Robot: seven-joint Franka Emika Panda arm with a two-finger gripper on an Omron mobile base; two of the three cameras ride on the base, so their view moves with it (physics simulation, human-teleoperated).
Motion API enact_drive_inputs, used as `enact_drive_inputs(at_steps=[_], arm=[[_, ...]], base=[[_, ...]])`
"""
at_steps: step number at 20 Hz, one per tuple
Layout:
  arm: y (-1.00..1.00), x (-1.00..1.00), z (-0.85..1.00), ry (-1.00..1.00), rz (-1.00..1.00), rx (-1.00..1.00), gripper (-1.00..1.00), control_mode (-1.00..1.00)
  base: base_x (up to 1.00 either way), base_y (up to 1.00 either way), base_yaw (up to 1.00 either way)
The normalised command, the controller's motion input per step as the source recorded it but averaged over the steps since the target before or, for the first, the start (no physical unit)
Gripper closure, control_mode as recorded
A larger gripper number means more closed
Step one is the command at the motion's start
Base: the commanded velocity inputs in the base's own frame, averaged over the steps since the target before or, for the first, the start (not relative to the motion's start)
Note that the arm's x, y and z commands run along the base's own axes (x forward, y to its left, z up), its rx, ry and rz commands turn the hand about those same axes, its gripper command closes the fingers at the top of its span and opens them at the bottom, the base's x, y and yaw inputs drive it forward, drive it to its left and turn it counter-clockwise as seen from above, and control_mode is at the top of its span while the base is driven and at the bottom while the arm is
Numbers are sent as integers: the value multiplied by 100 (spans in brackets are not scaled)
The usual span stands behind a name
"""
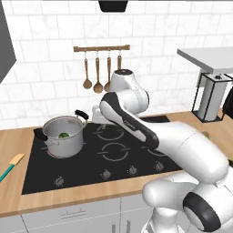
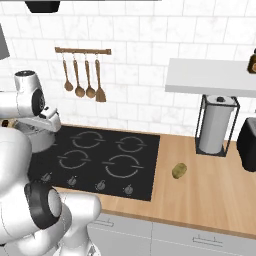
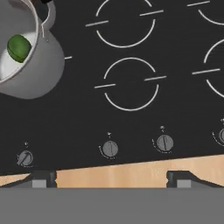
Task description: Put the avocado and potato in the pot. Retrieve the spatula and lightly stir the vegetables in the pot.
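avocado sits in the pot, gripper empty with jaws wide over the cooktop; potato lies well apart on the counter, best approached from above across its narrow side.

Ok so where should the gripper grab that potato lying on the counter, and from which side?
Across the narrow middle of the potato, coming from above. It lies flat on bare counter right of the cooktop, with nothing beside it, so open fingers could probably straddle its short axis.
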Motion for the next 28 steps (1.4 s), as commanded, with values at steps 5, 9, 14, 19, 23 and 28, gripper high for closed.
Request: enact_drive_inputs(at_steps=[5, 9, 14, 19, 23, 28], arm=[[-100, -7, 0, 17, 3, -3, -100, -100], [-100, 0, 0, 12, 1, -9, -100, -100], [-100, 1, -3, 23, 0, -9, -100, -100], [-100, 1, -14, 11, 0, 0, -100, -100], [-100, 0, -9, 12, 0, 3, -100, -100], [-98, 0, -19, 6, 0, 1, -100, -100]], base=[[0, 0, 0], [0, 0, 0], [0, 0, 0], [0, 0, 0], [0, 0, 0], [0, 0, 0]])
